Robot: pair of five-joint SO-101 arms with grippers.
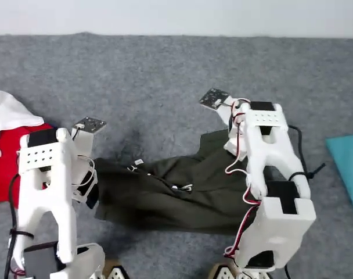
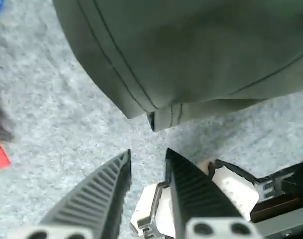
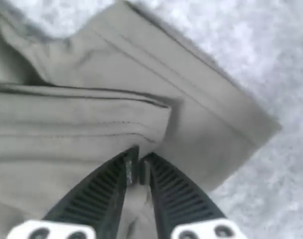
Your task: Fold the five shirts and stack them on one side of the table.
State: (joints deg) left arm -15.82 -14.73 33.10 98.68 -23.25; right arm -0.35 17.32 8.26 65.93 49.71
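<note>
One dark olive-green fabric shirt lies rumpled in the middle of the grey felt-covered table, spread between the two arms. Its far right corner lies flat beneath the right arm. The right gripper sits on that part of the shirt, its fingers drawn almost together, and it looks as though a fold near a stitched hem is pinched between the tips. The left gripper hovers just beside the shirt's opposite hem corner, fingers parted and holding nothing, with bare table under them.

The cloth looks light, soft and limp. It will likely sag and drag over the rough surface rather than slide, and a single layer could slip out of a shallow pinch. The doubled, stitched hems and corners are probably the surest holds, since they are thicker and easy to get under. The corner nearest the left gripper seems a good place to grip, so both ends can be pulled taut and flat.

A red cloth shirt with a white cloth shirt over it lies at the left edge, and a teal cloth shirt at the right.
</note>
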